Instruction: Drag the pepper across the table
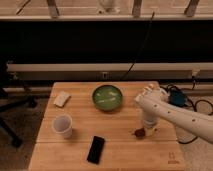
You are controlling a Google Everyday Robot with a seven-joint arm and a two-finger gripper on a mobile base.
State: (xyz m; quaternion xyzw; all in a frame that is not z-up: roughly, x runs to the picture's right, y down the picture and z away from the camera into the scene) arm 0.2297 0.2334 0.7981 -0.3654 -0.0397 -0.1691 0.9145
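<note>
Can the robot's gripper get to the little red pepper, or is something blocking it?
Probably yes. The gripper is down at the table right beside the pepper, near the right side. The green bowl, white cup and black phone all sit away from it, so nothing stands between.

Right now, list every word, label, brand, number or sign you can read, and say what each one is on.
None can be read.
Table: a small dark logo mark at the near right corner, too small to read.
Black phone, white cup, green bowl: no text visible.
Gripper, down at the pepper on the table's right side: no label visible.
</note>
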